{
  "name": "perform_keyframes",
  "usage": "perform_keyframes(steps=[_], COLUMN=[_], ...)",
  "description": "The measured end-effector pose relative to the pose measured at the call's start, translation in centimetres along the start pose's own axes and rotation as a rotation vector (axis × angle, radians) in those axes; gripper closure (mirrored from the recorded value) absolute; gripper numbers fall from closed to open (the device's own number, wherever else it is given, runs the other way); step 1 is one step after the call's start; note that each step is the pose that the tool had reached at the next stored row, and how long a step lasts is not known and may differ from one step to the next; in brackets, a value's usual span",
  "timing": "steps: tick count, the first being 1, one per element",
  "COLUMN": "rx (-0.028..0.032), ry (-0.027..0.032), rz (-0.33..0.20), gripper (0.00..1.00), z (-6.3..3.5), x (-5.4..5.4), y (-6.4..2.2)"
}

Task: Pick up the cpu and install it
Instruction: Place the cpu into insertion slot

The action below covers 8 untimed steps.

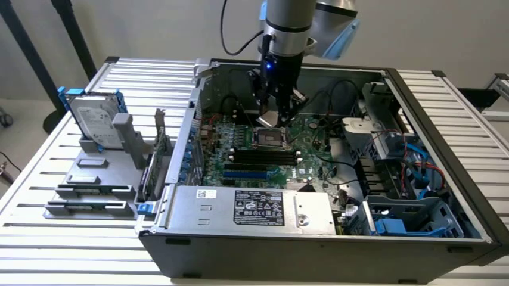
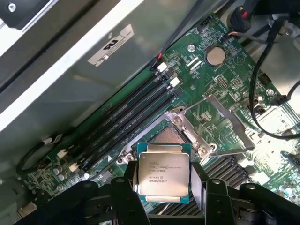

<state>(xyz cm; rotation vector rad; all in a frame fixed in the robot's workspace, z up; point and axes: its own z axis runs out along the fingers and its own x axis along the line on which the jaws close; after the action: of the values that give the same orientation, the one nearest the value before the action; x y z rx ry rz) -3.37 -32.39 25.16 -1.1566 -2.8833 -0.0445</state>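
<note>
The cpu (image 2: 163, 177), a small square chip with a silver top and printed lettering, sits between my gripper's (image 2: 164, 190) black fingers (image 2: 127, 194), which are shut on its two sides. It hangs just above the open socket (image 2: 165, 137) on the green motherboard (image 2: 220, 75), whose metal load plate (image 2: 229, 129) is swung up. In the exterior view the gripper (image 1: 273, 113) reaches down into the open computer case (image 1: 318, 238), with the cpu (image 1: 269, 119) tilted a little above the socket (image 1: 269, 138).
Black memory slots (image 2: 126, 117) run beside the socket. Loose black cables (image 2: 262, 61) and a drive cage (image 1: 406, 161) lie at the exterior view's right. Outside the case, a hard drive (image 1: 94, 122) in a blue frame stands on a grey rack (image 1: 95, 190).
</note>
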Motion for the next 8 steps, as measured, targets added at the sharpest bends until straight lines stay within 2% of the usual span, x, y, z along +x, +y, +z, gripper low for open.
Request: perform_keyframes(steps=[8], rx=[-0.0052], ry=[-0.0011], rz=[0.144], gripper=[0.45], z=[0.36], x=[-0.01], y=[-0.01])
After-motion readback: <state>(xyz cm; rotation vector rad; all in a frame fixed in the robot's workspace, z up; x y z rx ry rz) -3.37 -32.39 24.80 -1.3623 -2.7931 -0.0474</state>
